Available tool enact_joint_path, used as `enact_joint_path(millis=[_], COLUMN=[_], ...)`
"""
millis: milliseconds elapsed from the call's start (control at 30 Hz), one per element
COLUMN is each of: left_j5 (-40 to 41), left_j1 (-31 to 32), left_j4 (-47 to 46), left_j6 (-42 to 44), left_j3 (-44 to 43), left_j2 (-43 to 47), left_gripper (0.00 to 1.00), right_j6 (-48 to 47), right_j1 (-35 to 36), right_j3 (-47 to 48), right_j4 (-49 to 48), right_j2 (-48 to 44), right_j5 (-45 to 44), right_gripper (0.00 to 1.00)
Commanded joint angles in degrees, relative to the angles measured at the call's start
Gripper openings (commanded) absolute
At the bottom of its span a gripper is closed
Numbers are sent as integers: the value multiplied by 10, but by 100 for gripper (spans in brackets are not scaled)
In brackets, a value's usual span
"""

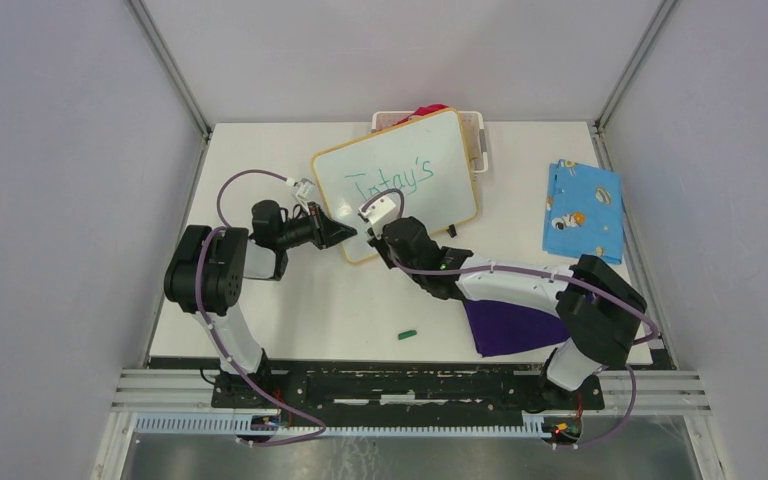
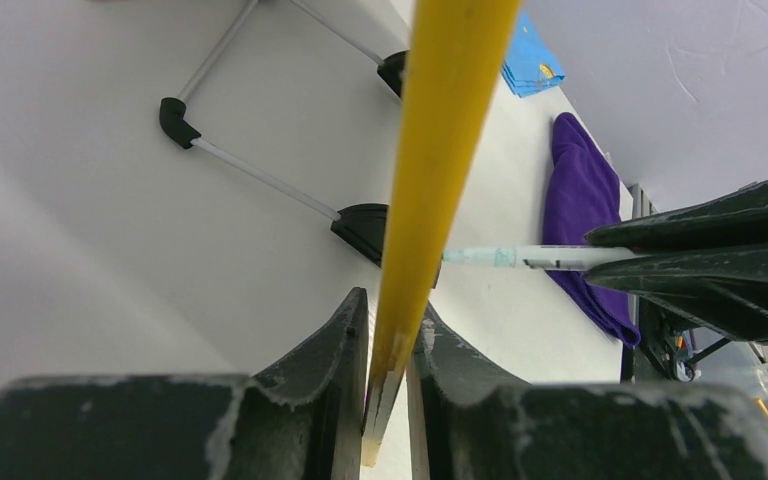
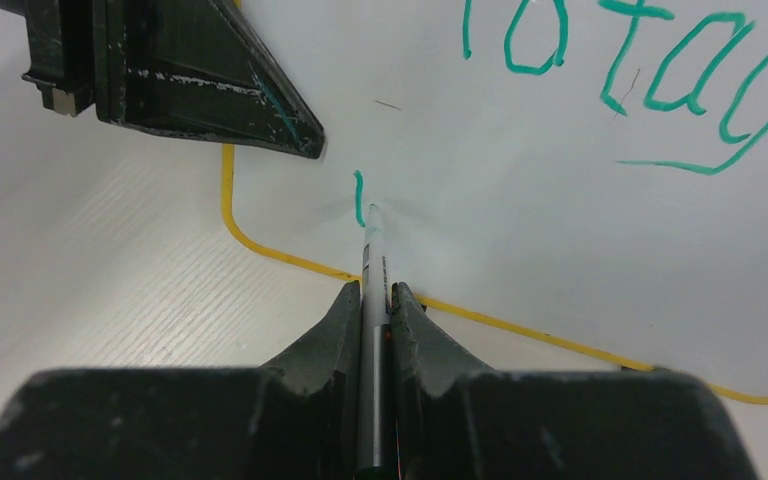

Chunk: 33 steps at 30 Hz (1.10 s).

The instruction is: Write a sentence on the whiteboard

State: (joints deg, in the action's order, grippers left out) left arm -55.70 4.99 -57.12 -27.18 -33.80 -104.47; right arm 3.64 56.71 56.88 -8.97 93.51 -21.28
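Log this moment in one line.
left gripper: shut on whiteboard | right gripper: shut on marker, tip on whiteboard | sentence: second line begun

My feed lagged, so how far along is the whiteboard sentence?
Done: green handwritten first line, roughly "Totay's", on the small yellow-framed whiteboard. In hand: the right gripper holds a slim grey marker, its tip at a short green stroke starting line two; the left gripper clamps the frame. Left: the remaining words.
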Motion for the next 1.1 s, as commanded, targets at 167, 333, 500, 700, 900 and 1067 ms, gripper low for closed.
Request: enact_joint_path(millis=[167,333,500,700,900,1067], left_j5=[41,39,40,41,41,41], left_j1=[4,4,4,5,5,5], left_j4=[29,31,32,33,35,36], left_j6=[20,20,20,21,22,22], left_j3=[-9,-10,-10,-10,-11,-11], left_j2=[-11,-11,-10,-11,-11,-11], left_gripper=[25,25,25,25,25,25], right_j6=[-7,-5,1,4,12,18], right_j1=[-14,-19,-19,-20,-20,-20], right_j3=[66,60,42,37,20,2], right_j4=[-1,0,-3,-1,0,-1], right_j2=[-1,6,6,13,11,6], right_j5=[-5,-4,-4,-1,2,8], right_gripper=[0,0,0,0,0,0])
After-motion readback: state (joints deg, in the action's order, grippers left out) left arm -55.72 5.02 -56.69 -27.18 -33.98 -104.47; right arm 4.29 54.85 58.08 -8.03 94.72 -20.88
